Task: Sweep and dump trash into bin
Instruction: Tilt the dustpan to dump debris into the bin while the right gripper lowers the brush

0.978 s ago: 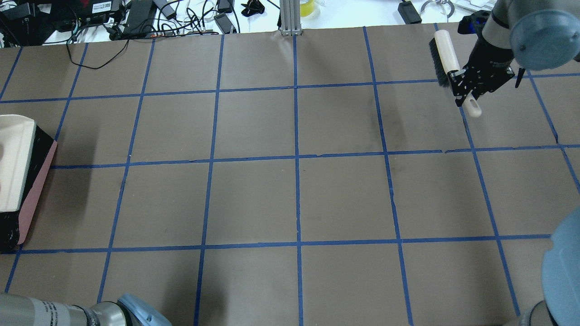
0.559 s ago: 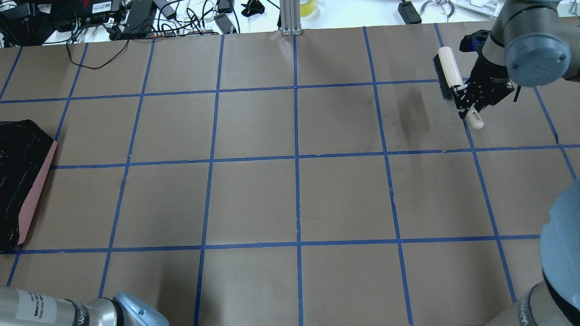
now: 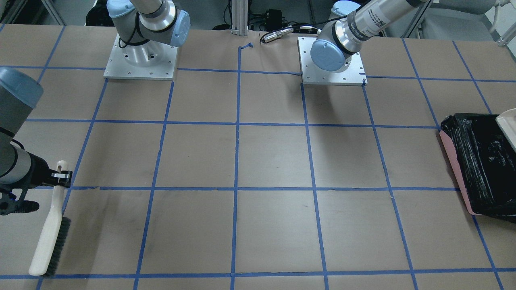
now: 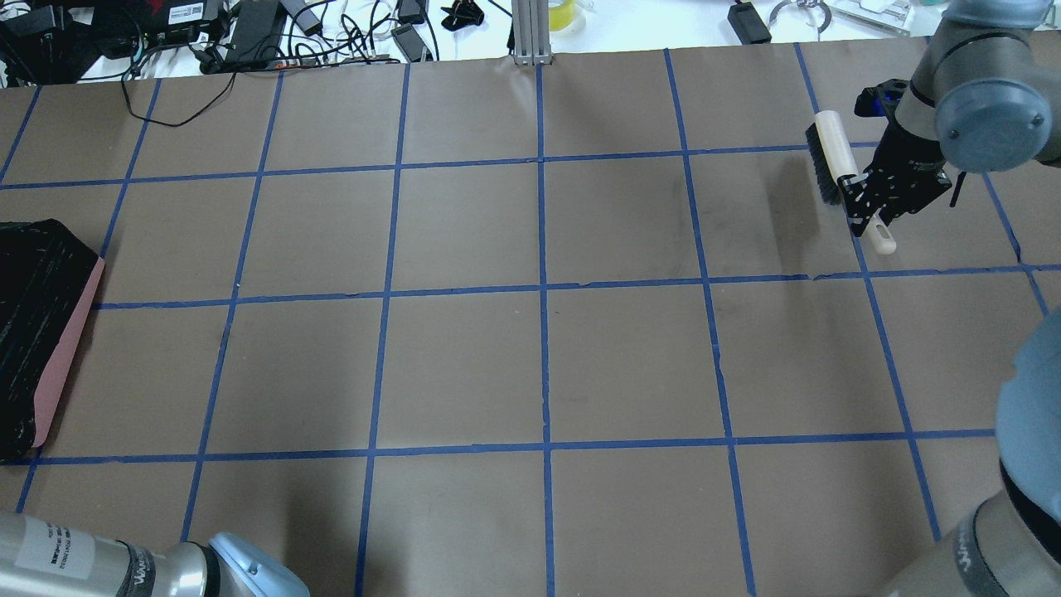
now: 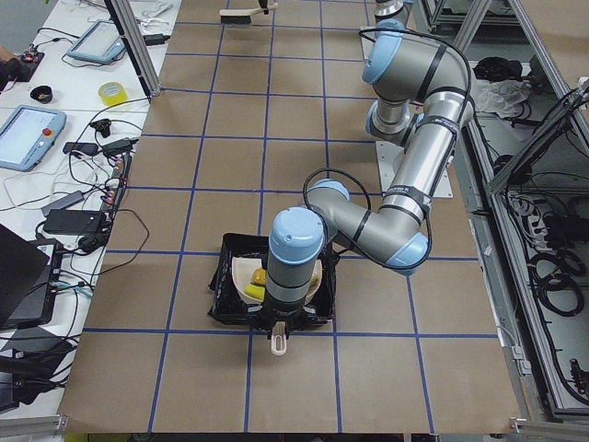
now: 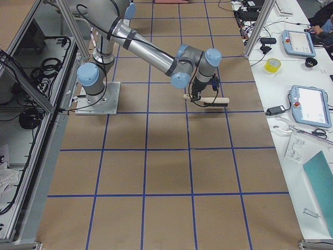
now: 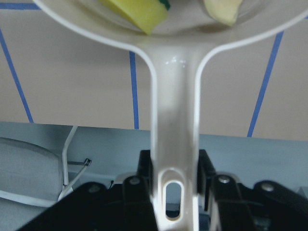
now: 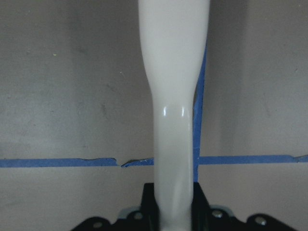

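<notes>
My left gripper (image 7: 175, 190) is shut on the handle of the beige dustpan (image 7: 174, 86), which it holds over the bin (image 5: 221, 296). The pan holds trash: the yellow sponge block with a green side (image 7: 137, 12) and the pale cream crescent slice (image 7: 222, 10). An orange-yellow piece (image 5: 259, 274) shows in the pan in the exterior left view. The bin is pink-sided with a black bag (image 4: 37, 332) (image 3: 479, 165). My right gripper (image 4: 870, 199) is shut on the handle of the beige brush (image 4: 831, 153), far from the bin; the brush also shows in the front-facing view (image 3: 48, 233).
Brown paper with blue tape grid lines (image 4: 543, 286) covers the table. Cables and devices (image 4: 249, 33) lie beyond its far edge. An aluminium post (image 4: 530, 33) stands at the far middle. The arm bases (image 3: 141, 60) sit on the robot's side.
The dustpan has moved off the left edge of the overhead view, leaving the bin's black bag uncovered there. My right gripper has carried the brush nearer to the robot.
</notes>
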Motion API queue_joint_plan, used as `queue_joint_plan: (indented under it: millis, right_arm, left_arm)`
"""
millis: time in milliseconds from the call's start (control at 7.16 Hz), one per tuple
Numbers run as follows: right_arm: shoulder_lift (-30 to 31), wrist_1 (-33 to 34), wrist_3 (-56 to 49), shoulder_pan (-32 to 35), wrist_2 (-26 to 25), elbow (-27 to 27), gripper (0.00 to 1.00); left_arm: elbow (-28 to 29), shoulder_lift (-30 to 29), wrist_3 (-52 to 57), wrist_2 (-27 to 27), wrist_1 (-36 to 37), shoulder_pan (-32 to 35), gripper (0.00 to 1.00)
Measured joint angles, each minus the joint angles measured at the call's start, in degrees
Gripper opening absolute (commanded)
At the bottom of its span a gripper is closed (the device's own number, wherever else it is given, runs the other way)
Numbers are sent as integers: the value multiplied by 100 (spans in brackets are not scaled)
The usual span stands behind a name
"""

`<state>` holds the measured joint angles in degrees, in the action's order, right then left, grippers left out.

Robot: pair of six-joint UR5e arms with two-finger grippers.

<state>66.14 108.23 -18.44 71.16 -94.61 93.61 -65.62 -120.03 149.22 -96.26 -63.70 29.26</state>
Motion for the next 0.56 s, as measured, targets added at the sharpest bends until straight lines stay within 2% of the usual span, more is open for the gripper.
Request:
queue_joint_plan:
  millis: [140,279,419,559]
  right_arm:
    - [-71,-1,1,-3,1,5,7]
    - [-142,4,-3,-5,10,7,49]
    - [-184,8,-10,-5,17,8,99]
    - [-187,8,-55,-5,4,7,100]
  left_arm:
    - [-113,40,-152,-375,256,191,0]
    - [-380,104,-66,-595,694,335,0]
    - [-709,149,231,-673,1380,394,0]
    - [-954,183,494,-692,1952,414,0]
